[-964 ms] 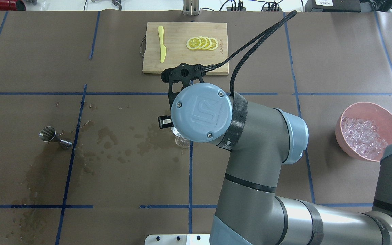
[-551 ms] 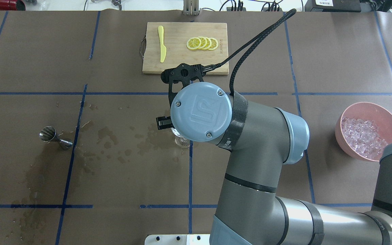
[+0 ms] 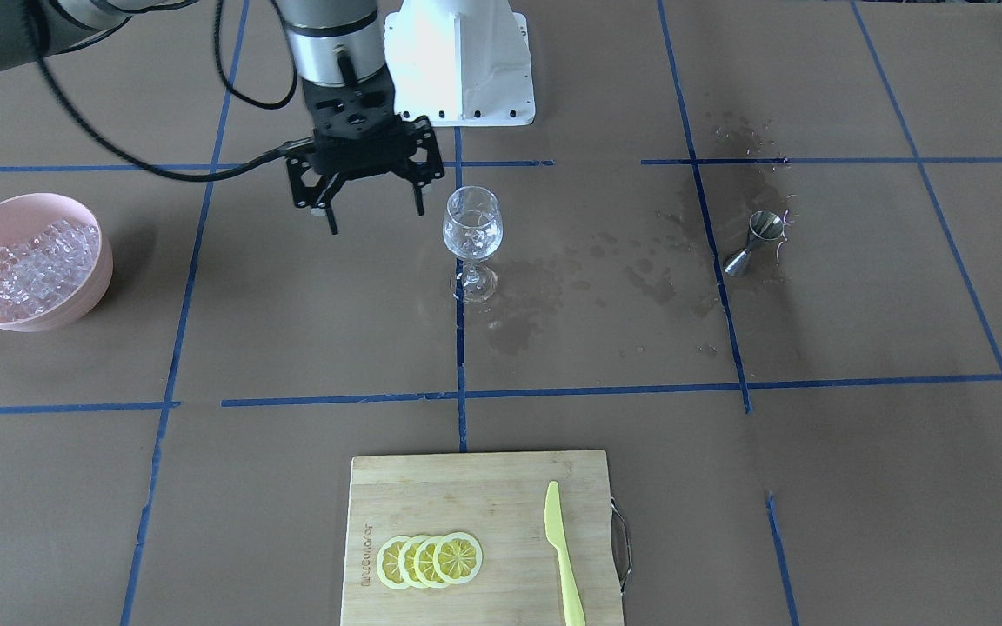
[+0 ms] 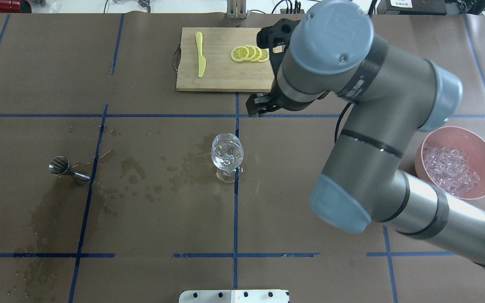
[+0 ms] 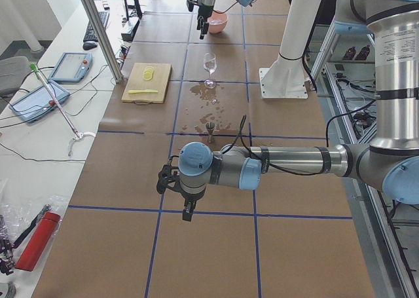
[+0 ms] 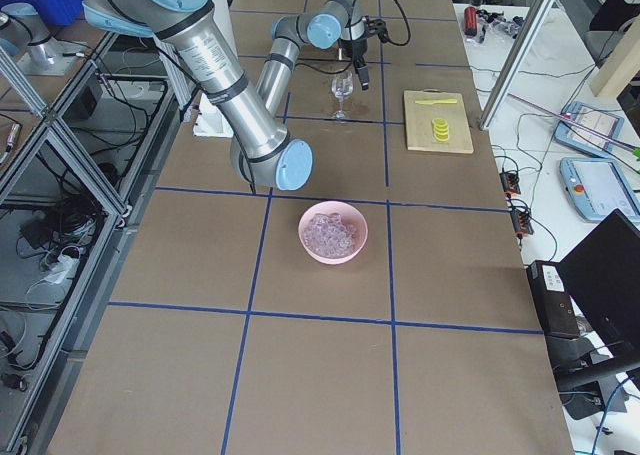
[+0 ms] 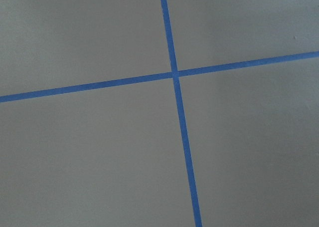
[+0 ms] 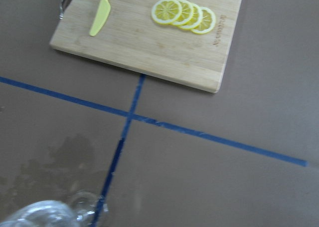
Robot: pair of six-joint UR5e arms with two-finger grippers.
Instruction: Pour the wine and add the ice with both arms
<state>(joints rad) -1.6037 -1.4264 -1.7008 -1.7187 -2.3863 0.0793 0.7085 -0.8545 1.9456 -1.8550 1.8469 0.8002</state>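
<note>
My right end effector (image 3: 375, 213) hangs above the bench (image 3: 814, 487), fingers spread wide, nothing between them. The wine glass (image 3: 471, 230) stands upright just beside it, toward my left, not touching. In my right wrist view the glass sits only at the bottom-left edge, with the cutting board (image 8: 149, 37) and lemon slices (image 8: 184, 15) ahead. The ice (image 4: 449, 168) is heaped in the pink bowl (image 4: 480, 141) out on my right, well apart from that end effector. The glass holds clear glinting contents; I can't tell liquid from cubes. My left end effector (image 5: 186, 213) hangs over bare bench far off at my left end, well apart from the glass; I can't tell its finger state.
</note>
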